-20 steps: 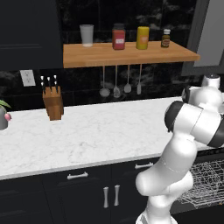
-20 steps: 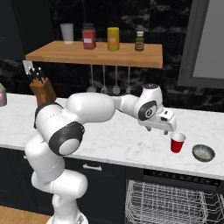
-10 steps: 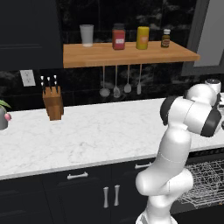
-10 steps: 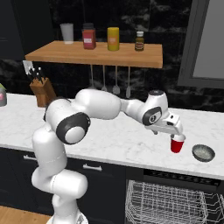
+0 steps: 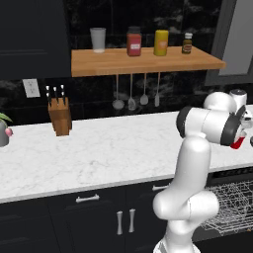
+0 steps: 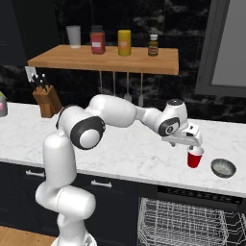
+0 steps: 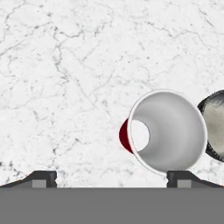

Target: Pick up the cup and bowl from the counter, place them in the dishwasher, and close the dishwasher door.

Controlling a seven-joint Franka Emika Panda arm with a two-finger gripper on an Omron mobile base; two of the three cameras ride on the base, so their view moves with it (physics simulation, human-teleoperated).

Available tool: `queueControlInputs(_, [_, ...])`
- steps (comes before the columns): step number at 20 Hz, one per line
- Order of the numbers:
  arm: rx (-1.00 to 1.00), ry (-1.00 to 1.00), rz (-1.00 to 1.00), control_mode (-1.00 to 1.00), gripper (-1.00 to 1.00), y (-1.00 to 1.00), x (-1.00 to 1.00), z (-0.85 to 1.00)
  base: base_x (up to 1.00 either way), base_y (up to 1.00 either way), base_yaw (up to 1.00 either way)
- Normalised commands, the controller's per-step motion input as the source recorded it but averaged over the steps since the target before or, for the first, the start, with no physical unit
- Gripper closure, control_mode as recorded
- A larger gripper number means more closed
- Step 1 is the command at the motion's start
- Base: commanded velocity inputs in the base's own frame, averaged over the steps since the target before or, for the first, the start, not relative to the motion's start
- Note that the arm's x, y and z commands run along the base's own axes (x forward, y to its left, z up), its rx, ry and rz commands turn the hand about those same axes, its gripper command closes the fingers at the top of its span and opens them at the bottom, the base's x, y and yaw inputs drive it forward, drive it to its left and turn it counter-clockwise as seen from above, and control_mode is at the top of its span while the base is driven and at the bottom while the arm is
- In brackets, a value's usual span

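The red cup (image 6: pixel 194 158) stands upright on the white marble counter (image 6: pixel 120 153), with the small grey bowl (image 6: pixel 223 167) just to its right. My gripper (image 6: pixel 191 146) hangs open above and a little left of the cup. In the hand view the cup (image 7: pixel 168 131) shows its white inside, off to the right of my gripper (image 7: pixel 114 179). The right fingertip (image 7: pixel 183 178) sits under the cup's rim and the bowl (image 7: pixel 216 124) is cut by the right edge. A sliver of the cup (image 5: pixel 238 143) peeks past my arm. The dishwasher (image 6: pixel 187 218) is open with its wire rack showing; its door is hidden.
A knife block (image 6: pixel 46 100) stands at the counter's far left. A wooden shelf (image 6: pixel 103 57) with jars hangs above, and utensils (image 6: pixel 127 91) dangle under it. Black cabinets (image 5: pixel 99 222) run below the counter beside the rack (image 5: pixel 232 207).
My arm has reached further right and slightly down, bringing the hand closer to the cup, still a little left of it. Cup and bowl have not moved.
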Motion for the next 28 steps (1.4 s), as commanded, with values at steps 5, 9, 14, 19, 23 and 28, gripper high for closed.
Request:
queueControlInputs(5, [0.0, 0.0, 0.03, -1.0, -1.0, -0.24, 0.19, -0.12, 0.0, 0.0, 0.0])
queueControlInputs(9, [0.0, 0.0, 0.04, -1.0, -1.0, -0.17, 0.14, -0.23, 0.0, 0.0, 0.0])
queueControlInputs(14, [0.0, 0.0, 0.04, -1.0, -1.0, -0.13, 0.05, -0.26, 0.0, 0.0, 0.0])
queueControlInputs(19, [0.0, 0.0, 0.04, -1.0, -1.0, -0.01, 0.0, -0.27, 0.0, 0.0, 0.0])
queueControlInputs(23, [0.0, 0.0, 0.05, -1.0, -1.0, -0.01, 0.0, -0.13, 0.0, 0.0, 0.0])
queueControlInputs(28, [0.0, 0.0, 0.05, -1.0, 1.0, 0.0, 0.0, -0.11, 0.0, 0.0, 0.0])
